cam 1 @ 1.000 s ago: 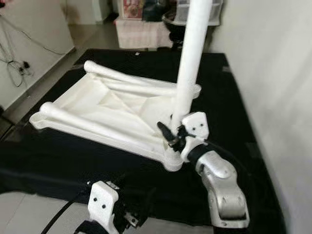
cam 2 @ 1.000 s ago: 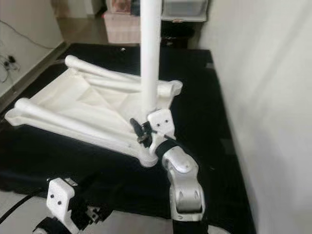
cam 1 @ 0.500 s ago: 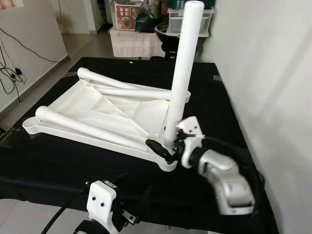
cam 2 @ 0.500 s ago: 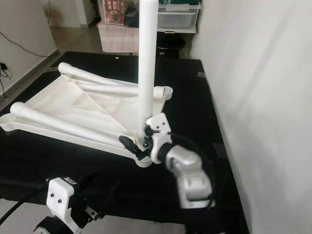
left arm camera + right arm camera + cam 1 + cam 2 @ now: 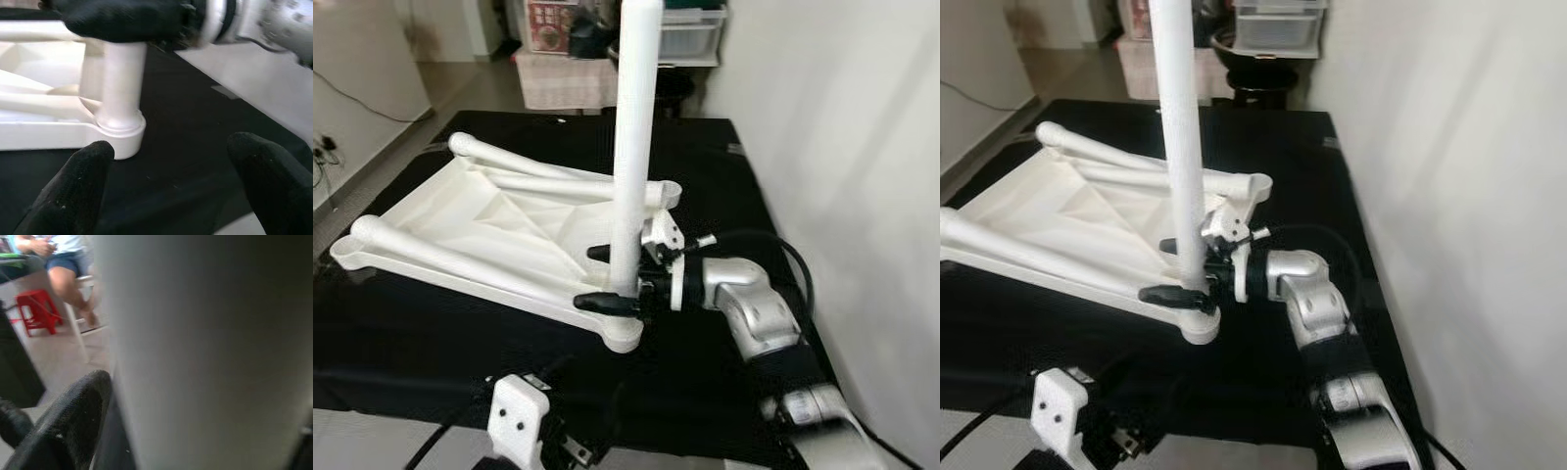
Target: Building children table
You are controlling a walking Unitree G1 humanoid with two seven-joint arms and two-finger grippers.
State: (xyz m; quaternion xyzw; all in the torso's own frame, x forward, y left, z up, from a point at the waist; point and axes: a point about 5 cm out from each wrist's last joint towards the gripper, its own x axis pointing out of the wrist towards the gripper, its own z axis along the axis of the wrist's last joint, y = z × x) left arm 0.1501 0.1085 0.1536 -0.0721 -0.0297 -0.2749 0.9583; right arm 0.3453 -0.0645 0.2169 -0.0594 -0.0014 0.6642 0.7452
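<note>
The upright table leg (image 5: 632,147) runs off the top edge in both eye views, so its upper end is unseen. In the right wrist view it is a close grey blur. The seated person (image 5: 58,254) there is cut off above the waist.

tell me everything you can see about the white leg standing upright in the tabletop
The upright leg is a plain white tube, smooth and matte, plastic by its look. It stands nearly vertical with its lower end seated in the round corner socket of the upside-down white tabletop, which lies on a black cloth. Its top runs past the frame. The right pincer is clamped around it just above the socket, one black finger on each side. Three more legs lie flat on the tabletop.
</note>
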